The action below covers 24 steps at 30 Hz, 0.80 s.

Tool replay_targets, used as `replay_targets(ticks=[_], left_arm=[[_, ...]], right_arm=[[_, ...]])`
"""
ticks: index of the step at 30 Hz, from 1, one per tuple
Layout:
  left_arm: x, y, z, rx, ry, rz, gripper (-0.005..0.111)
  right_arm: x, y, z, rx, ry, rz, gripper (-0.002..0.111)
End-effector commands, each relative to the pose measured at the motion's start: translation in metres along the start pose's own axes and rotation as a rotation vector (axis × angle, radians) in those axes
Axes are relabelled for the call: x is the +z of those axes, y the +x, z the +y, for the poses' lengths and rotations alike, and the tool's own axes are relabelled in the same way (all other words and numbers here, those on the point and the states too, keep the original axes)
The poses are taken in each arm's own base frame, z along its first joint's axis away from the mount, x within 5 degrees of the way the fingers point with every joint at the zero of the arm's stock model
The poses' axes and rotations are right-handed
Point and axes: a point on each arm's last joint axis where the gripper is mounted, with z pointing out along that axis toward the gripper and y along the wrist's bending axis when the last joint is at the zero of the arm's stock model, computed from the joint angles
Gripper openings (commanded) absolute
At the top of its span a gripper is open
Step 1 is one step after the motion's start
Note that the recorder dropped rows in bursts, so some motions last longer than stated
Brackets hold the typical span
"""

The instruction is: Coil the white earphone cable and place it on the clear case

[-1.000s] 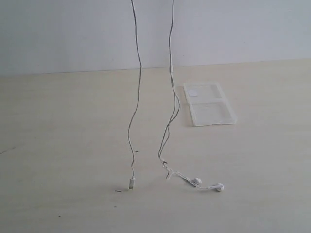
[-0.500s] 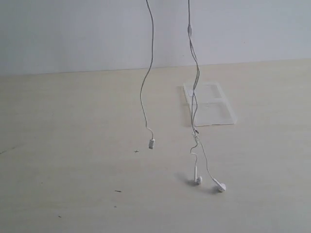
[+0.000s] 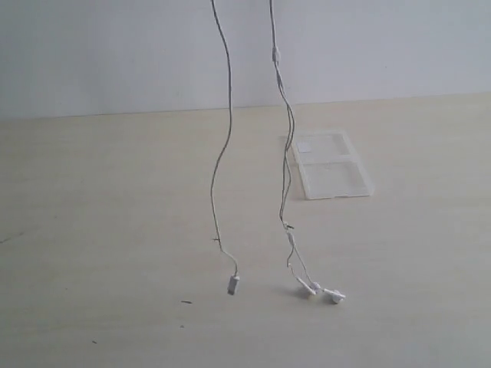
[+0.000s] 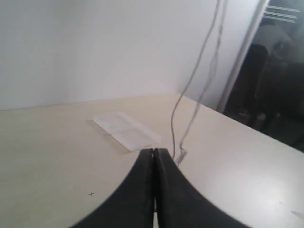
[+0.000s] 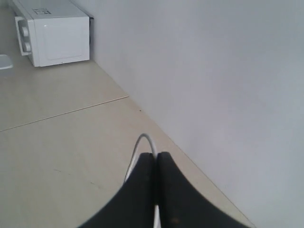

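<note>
Presently listed, on a pale wooden table [image 3: 100, 199] before a plain white wall [image 3: 92, 54]:

Thin white earphone cable [image 3: 232, 107]. It hangs in two strands from above the exterior view's top edge. The left strand ends in a small white plug [image 3: 232, 286] low over the tabletop. The right strand carries a slim white inline remote [image 3: 275, 54] and ends in two white earbuds [image 3: 308, 288] down by the table; contact cannot be told.

Flat rectangular clear case [image 3: 331, 165] of transparent plastic. It has two compartments and lies flat behind the right strand, apart from the cable.

Left gripper [image 4: 154, 151], black. Its jaws are pressed together, with a white sliver in the seam.

Right gripper [image 5: 155, 154], black. Its jaws pinch the cable, which loops out at the tips.

Boxy white appliance [image 5: 52, 31], far off in the right wrist view.
</note>
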Motion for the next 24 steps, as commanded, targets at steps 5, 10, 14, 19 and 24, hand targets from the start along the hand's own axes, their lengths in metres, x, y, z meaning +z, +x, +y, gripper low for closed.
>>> replay_targets(ticks=[5,10,14,19,24], left_arm=[[0.033,-0.023,-0.003,0.045,0.13,0.104,0.0],[0.058,-0.042,0.0,0.088,0.185,0.147,0.0],[0.081,-0.042,0.006,0.083,0.253,0.214,0.0],[0.121,-0.038,0.026,0.03,0.263,0.314,0.017],[0.141,-0.036,0.034,-0.012,0.298,0.351,0.07]], right_arm=[[-0.017,-0.012,-0.005,0.026,0.093,-0.078,0.0],[-0.022,-0.021,-0.006,0.029,0.117,-0.162,0.0],[-0.021,-0.022,-0.005,0.036,0.101,-0.172,0.0],[-0.021,-0.026,-0.005,0.048,0.103,-0.214,0.0],[-0.012,-0.024,-0.008,0.072,0.099,-0.203,0.0]])
